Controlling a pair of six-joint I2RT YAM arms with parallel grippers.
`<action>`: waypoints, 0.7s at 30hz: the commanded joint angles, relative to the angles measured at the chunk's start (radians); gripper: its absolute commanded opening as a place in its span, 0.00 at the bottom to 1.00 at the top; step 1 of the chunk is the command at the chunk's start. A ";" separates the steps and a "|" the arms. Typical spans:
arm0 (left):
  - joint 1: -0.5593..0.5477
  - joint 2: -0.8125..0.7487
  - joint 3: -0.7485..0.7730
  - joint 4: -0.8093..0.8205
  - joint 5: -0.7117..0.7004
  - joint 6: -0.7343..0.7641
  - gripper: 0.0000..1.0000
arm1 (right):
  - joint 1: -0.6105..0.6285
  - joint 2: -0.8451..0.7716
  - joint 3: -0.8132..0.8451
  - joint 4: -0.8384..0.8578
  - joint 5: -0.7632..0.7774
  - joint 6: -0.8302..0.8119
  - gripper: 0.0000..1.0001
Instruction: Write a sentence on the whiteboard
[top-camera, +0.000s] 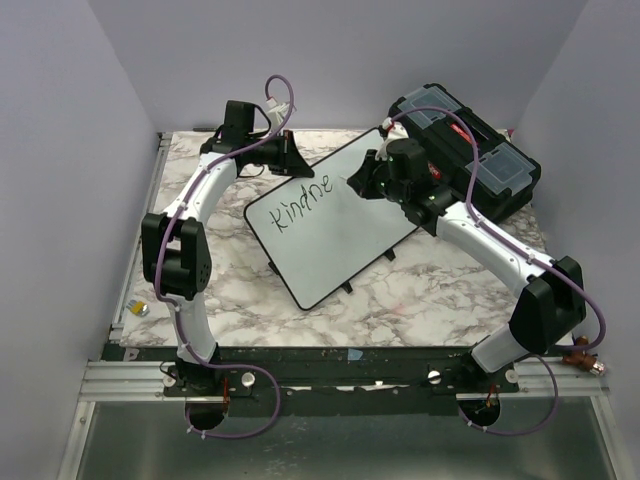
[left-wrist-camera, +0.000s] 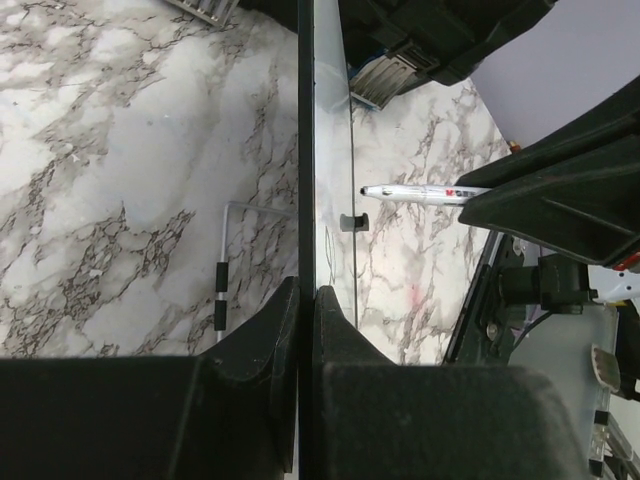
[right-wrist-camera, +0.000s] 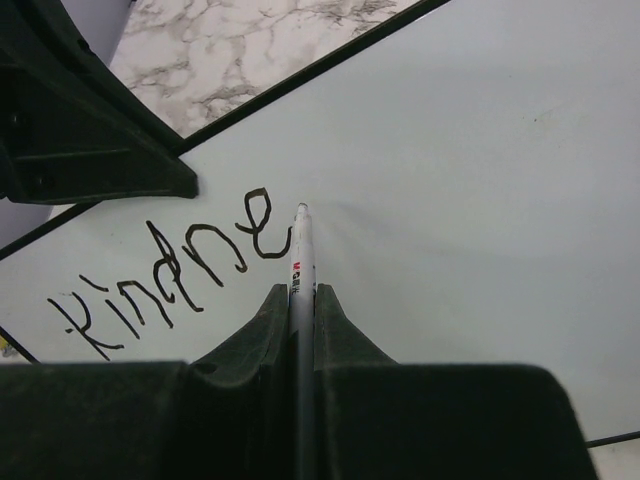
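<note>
whiteboard (top-camera: 342, 250) glossy, flat, black-framed | sentence (right-wrist-camera: 180, 275) thin black strokes | marker (right-wrist-camera: 301, 250) slim, white

Plain pale lavender walls close the scene in on three sides: a back wall (top-camera: 330, 60) across the top of the frame, and a left wall (top-camera: 60, 200) and a right wall (top-camera: 595, 120) slanting down its edges, all softly and evenly lit, slightly darker in the corners. The counter (top-camera: 420, 300) in the middle has a white marble pattern with grey-brown veins and a dull sheen. Along the lower part of the frame, silver aluminium rails (top-camera: 120, 378) border its near edge, with a grey metal panel (top-camera: 330, 455) below them.
</note>
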 joint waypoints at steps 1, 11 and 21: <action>-0.023 0.020 0.002 -0.051 -0.033 0.072 0.00 | -0.005 -0.009 0.007 0.033 -0.019 -0.024 0.01; -0.025 0.013 -0.022 -0.015 -0.082 0.028 0.00 | -0.004 0.045 0.076 0.015 -0.001 -0.024 0.01; -0.027 -0.020 -0.053 0.026 -0.105 0.004 0.00 | -0.005 0.120 0.163 -0.031 0.021 -0.007 0.01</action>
